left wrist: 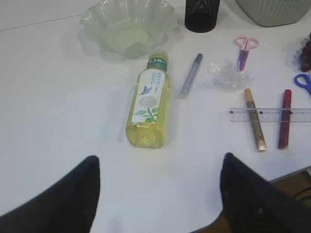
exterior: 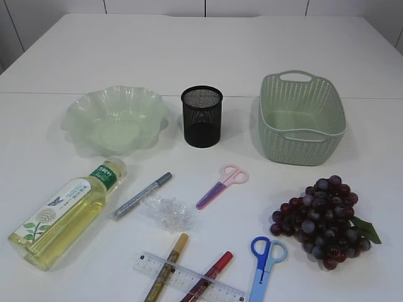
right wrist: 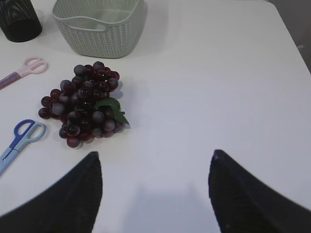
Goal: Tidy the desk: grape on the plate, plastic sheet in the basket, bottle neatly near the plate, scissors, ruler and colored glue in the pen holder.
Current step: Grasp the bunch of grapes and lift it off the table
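A bunch of dark grapes (exterior: 324,220) (right wrist: 85,104) lies at the front right. The crumpled clear plastic sheet (exterior: 169,212) (left wrist: 229,75) sits mid-table. A bottle (exterior: 66,214) (left wrist: 149,104) of yellow liquid lies on its side before the green wavy plate (exterior: 116,119). Pink scissors (exterior: 221,186), blue scissors (exterior: 266,258), a clear ruler (exterior: 189,277) and silver (exterior: 141,195), gold (exterior: 167,267) and red (exterior: 208,277) glue pens lie flat. The ruler rests across the gold and red pens. My left gripper (left wrist: 161,157) hangs open short of the bottle's base. My right gripper (right wrist: 155,152) is open, right of the grapes.
The black mesh pen holder (exterior: 202,116) stands at the back centre, between the plate and the green woven basket (exterior: 301,119). The table's near edge (left wrist: 291,174) runs close to the pens. Neither arm shows in the exterior view.
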